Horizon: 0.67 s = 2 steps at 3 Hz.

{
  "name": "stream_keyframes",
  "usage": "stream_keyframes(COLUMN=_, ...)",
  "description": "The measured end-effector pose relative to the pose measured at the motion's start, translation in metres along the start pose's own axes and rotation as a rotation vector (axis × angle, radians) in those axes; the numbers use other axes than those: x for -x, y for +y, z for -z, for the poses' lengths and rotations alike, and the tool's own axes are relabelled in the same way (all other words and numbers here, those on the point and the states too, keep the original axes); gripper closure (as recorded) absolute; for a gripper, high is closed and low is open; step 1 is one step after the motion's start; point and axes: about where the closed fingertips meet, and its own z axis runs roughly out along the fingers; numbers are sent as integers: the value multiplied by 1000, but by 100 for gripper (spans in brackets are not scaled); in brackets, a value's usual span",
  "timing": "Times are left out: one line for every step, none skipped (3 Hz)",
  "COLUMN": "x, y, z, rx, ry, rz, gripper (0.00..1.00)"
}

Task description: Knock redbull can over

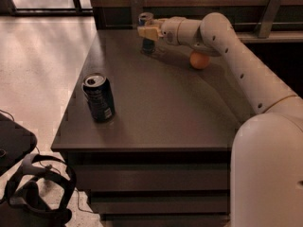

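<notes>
matt table (165,103), metal redbull can (148,45), smooth plastic gripper (143,31) at its upper part, glossy dark can (99,98)

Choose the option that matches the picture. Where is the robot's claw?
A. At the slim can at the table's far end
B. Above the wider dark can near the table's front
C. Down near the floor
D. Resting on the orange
A: the claw is at the upright redbull can at the far end of the table, well away from the dark can and left of the orange.
</notes>
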Motion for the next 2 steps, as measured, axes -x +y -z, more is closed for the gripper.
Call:
stream_keyframes(x=0, y=0, z=0, rx=0, ry=0, rz=0, gripper=100)
stream_keyframes(x=20, y=3, z=8, rx=-18, ry=-14, rz=43, gripper=100)
